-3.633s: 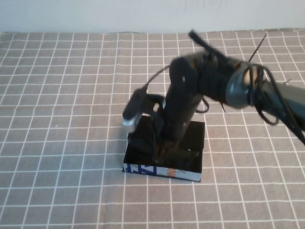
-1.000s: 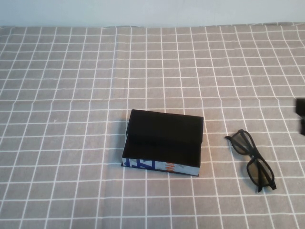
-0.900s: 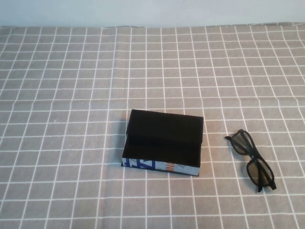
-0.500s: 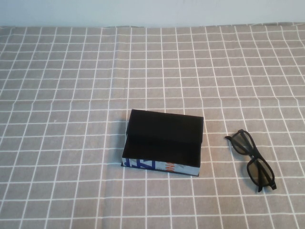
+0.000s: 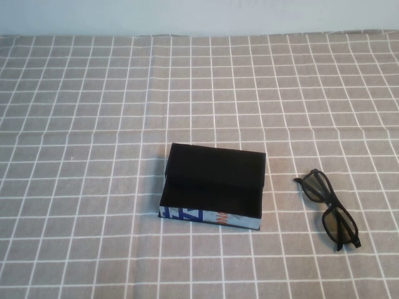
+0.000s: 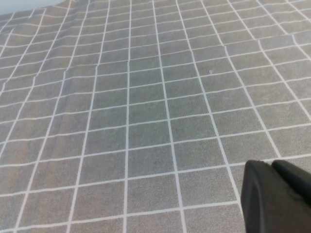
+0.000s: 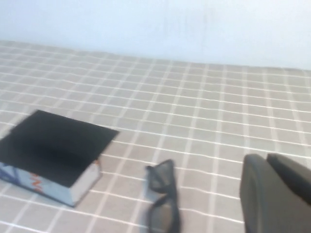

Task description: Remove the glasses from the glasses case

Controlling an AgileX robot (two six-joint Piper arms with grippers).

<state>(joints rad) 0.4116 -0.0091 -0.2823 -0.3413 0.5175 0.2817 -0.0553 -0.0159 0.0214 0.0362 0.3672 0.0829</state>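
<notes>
Glasses [image 5: 328, 208] on checked cloth [image 5: 93, 124], well right of open glasses case [image 5: 215, 185]

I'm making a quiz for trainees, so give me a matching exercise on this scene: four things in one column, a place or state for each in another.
1. glasses
2. glasses case
3. left claw
4. right claw

a. open and empty, mid-table
b. lying on the cloth on the right of the case
c. over bare checked cloth
d. pulled back, looking at case and glasses

Pairs: 1-b, 2-a, 3-c, 4-d
</notes>
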